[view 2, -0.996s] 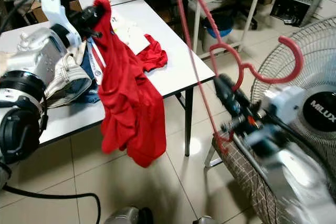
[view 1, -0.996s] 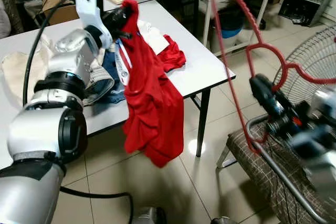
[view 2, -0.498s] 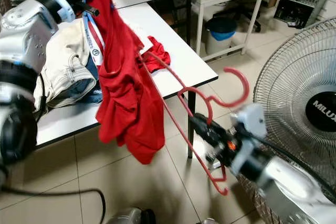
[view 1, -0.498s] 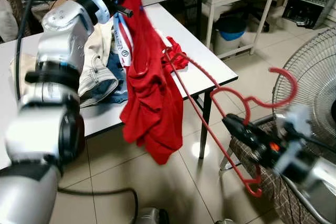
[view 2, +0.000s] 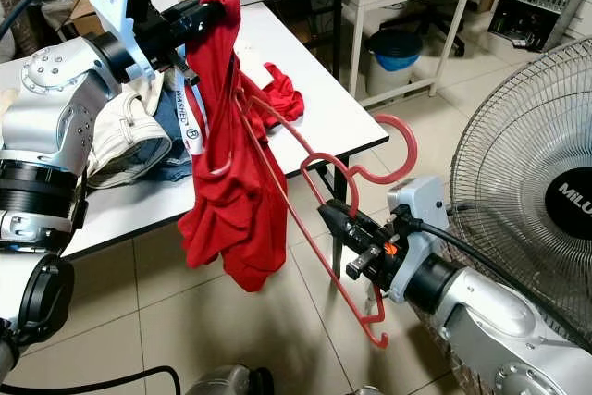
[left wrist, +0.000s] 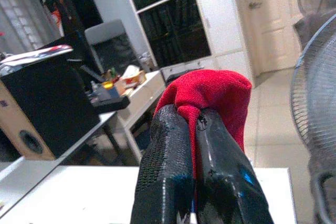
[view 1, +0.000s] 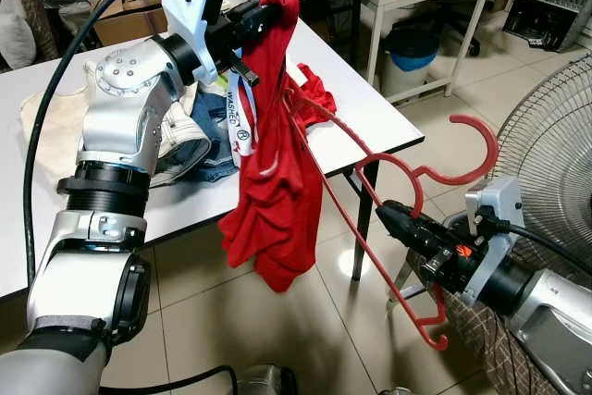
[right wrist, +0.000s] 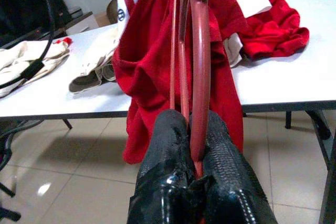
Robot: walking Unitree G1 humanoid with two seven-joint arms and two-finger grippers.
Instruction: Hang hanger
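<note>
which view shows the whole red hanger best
The right eye view: the red plastic hanger shows whole, hook to lower end, its far arm reaching into the red shirt. The left eye view shows it likewise. The right wrist view shows only bars clamped in the right gripper.

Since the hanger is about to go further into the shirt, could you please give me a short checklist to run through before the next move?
1. Left end effector grip on the red shirt: ok, fingers shut on a fold of cloth, shirt held up above the white table.
2. Right end effector grip on the red hanger: ok, fingers shut on its frame.
3. Hanger's far end at the shirt: ok, it reaches the cloth near the top.
4. Hanger's end inside the neck opening: cannot tell, folds hide it.
5. Shirt hanging free: ok, its lower part hangs past the table edge, above the floor.
6. Hook clear of the fan: ok, apart.
</note>
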